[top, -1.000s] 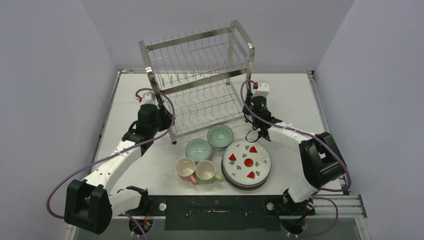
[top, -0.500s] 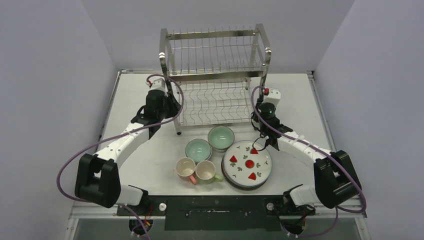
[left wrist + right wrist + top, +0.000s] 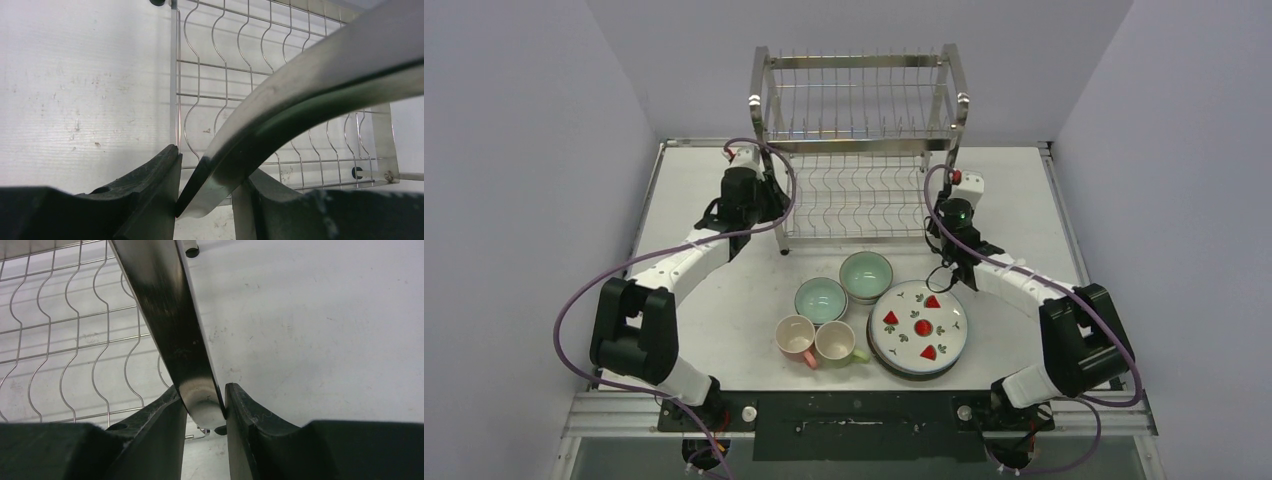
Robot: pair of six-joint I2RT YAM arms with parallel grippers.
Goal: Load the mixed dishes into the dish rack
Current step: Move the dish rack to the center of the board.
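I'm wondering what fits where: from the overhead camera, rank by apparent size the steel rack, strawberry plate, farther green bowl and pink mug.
1. dish rack, by far
2. strawberry plate
3. green bowl; the other bowl looks alike
4. pink mug, slightly smaller

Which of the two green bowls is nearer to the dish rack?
The right-hand bowl, beside the strawberry plate, is nearer the dish rack; the other bowl lies closer to the pink mug.

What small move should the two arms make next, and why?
Probably open both grippers and back off the dish rack: the left gripper and right gripper each clamp a frame post, the rack stands square, and the strawberry plate waits unloaded.
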